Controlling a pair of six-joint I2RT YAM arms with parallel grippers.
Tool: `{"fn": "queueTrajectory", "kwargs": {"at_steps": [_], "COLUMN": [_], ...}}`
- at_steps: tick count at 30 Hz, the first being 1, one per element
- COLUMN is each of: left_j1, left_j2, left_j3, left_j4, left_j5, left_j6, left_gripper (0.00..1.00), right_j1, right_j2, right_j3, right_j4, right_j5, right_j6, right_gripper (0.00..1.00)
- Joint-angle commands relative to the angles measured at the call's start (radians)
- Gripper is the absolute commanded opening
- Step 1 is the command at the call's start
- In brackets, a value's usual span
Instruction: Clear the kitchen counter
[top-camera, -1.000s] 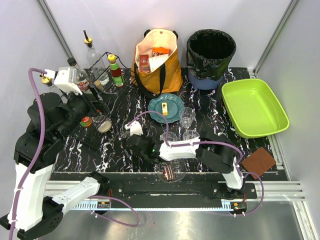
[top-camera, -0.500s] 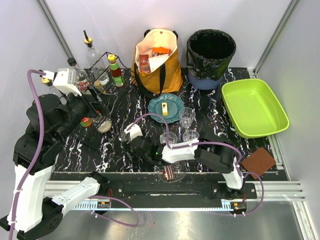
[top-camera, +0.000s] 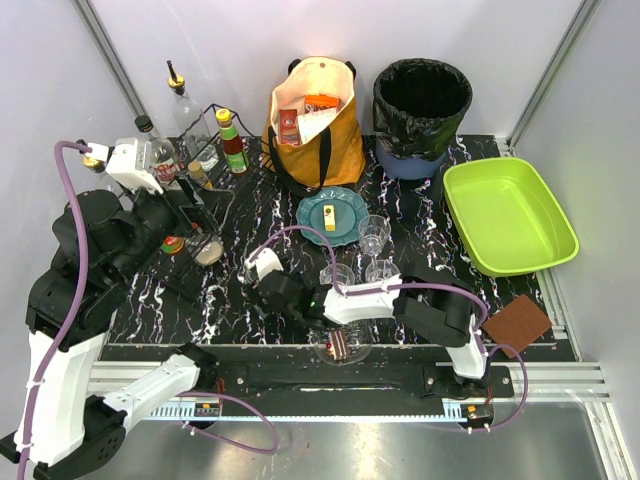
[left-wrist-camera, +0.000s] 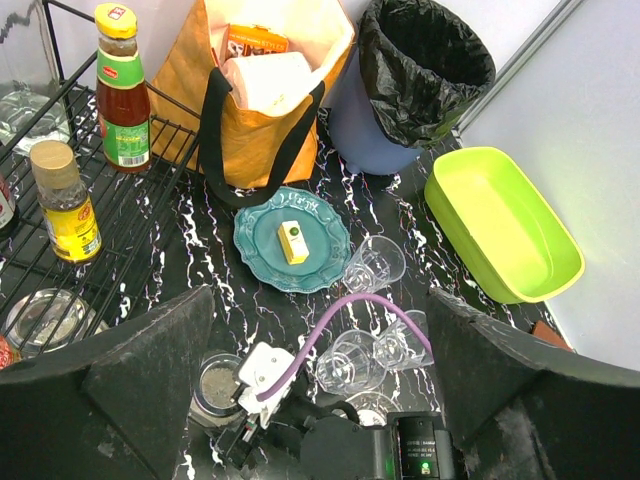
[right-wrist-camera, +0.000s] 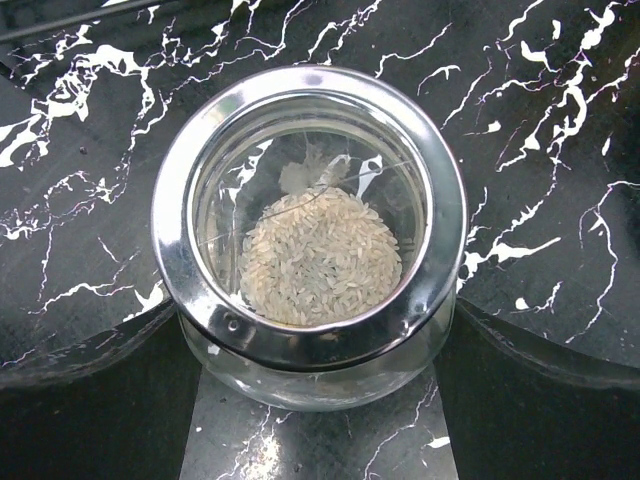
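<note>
Black stone veined with white, the kitchen counter (top-camera: 215, 305) fills the middle of the overhead frame, from the bottom rail up to the back wall. Lowest in the frame, at its near edge, a small glass dish (top-camera: 340, 346) sits just below centre. A brown pad (top-camera: 516, 325) lies at the lower right.

Just above, left of centre, the right gripper (right-wrist-camera: 315, 320) straddles a glass jar (right-wrist-camera: 310, 215) with a metal rim and rice (right-wrist-camera: 320, 255) inside. The jar stands on the counter with one dark finger at each side, and it cannot be told whether they press on the glass. To the right of the jar, a cluster of clear glasses (top-camera: 373, 236) stands close together.

The left gripper (left-wrist-camera: 320, 295) hangs high at the left of the frame, its fingers (left-wrist-camera: 150, 350) spread wide with nothing between them.

Further up, a teal plate (top-camera: 350, 205) carries a small yellow block (top-camera: 329, 218). A lime-green tray (top-camera: 508, 215) rests at the right edge. Along the top stand a black wire rack (left-wrist-camera: 130, 200) holding bottles (left-wrist-camera: 122, 90), an orange tote bag (top-camera: 340, 150) and a bin (top-camera: 422, 100) lined in black.
</note>
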Motion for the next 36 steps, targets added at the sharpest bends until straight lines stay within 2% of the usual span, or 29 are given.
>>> {"fn": "queueTrajectory", "kwargs": {"at_steps": [1, 10, 25, 36], "left_j1": [0.004, 0.005, 0.005, 0.004], "left_j2": [-0.012, 0.014, 0.008, -0.018], "left_j3": [0.008, 0.029, -0.037, 0.006], "left_j4": [0.042, 0.046, 0.124, 0.108], "left_j5": [0.02, 0.103, 0.149, 0.111], "left_j6": [0.009, 0.006, 0.024, 0.08], "left_gripper": [0.91, 0.91, 0.91, 0.91], "right_j1": [-0.017, -0.105, -0.246, -0.27], "right_j2": [-0.083, -0.094, 0.096, 0.173], "right_j3": [0.086, 0.159, 0.331, 0.413], "right_j4": [-0.028, -0.055, 0.015, 0.021], "right_j5": [0.004, -0.116, -0.295, -0.288], "right_j6": [-0.028, -0.005, -0.132, -0.192], "right_gripper": [0.24, 0.23, 0.22, 0.21]}}
